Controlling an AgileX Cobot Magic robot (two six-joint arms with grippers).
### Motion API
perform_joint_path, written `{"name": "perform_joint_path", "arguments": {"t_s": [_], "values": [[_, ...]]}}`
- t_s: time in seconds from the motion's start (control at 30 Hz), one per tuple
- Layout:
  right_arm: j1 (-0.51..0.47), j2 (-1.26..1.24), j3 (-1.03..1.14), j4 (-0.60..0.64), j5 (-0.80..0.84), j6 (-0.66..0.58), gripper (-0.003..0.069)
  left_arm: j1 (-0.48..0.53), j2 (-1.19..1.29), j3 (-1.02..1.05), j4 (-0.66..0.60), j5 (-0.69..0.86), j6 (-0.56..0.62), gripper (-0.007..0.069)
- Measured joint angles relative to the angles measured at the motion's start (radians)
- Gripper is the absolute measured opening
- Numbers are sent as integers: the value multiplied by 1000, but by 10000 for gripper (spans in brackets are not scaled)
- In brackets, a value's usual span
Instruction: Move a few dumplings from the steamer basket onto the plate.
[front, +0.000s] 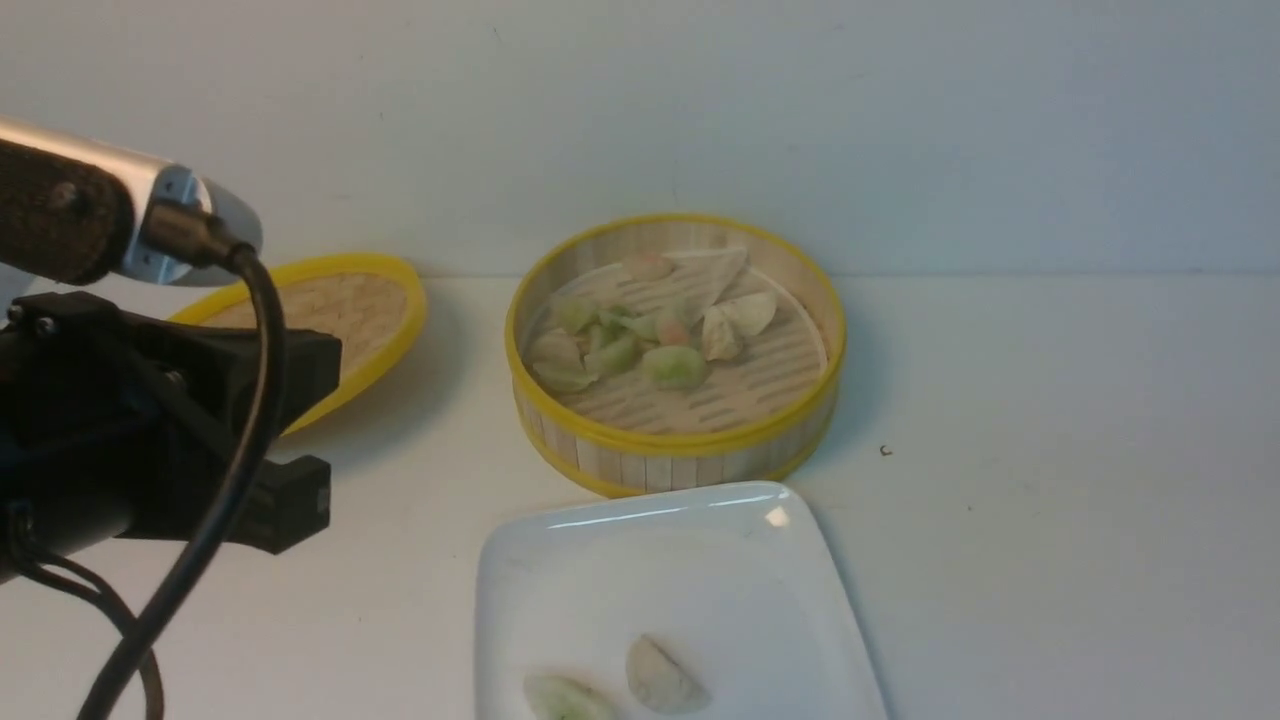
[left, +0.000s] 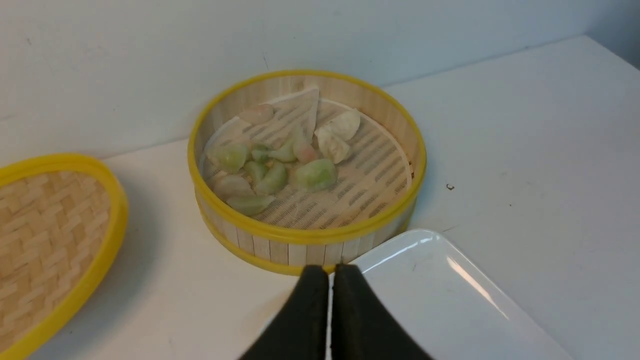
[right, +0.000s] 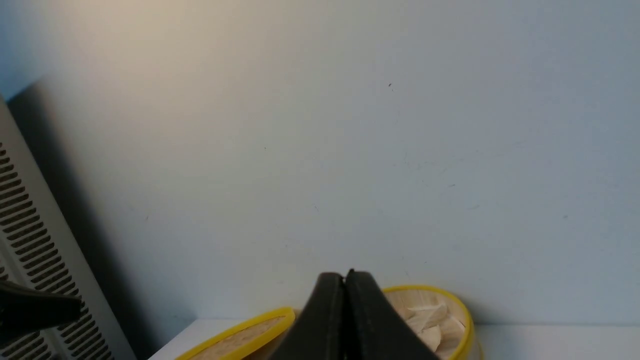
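The round bamboo steamer basket stands in the middle of the table and holds several dumplings, pale green and off-white. Just in front of it lies the white plate, with a green dumpling and an off-white dumpling near its front edge. In the left wrist view my left gripper is shut and empty, its tips hanging where the basket meets the plate. My right gripper is also shut and empty. It is held high facing the wall, with the basket below it.
The flat woven lid with its yellow rim lies left of the basket, partly behind my left arm and its cable. A white wall runs close behind the basket. A grey slotted panel shows in the right wrist view.
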Motion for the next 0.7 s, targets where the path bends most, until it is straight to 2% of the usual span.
{"name": "perform_joint_path", "arguments": {"t_s": [0.4,0.53,0.7], "values": [[0,0,0,0,0,0,-15,0,12,0,4,0,1,-6],[0,0,0,0,0,0,-15,0,9,9,35,-7,34,-6],[0,0,0,0,0,0,-15,37,-76,152,26,-123,183,-6]]}}
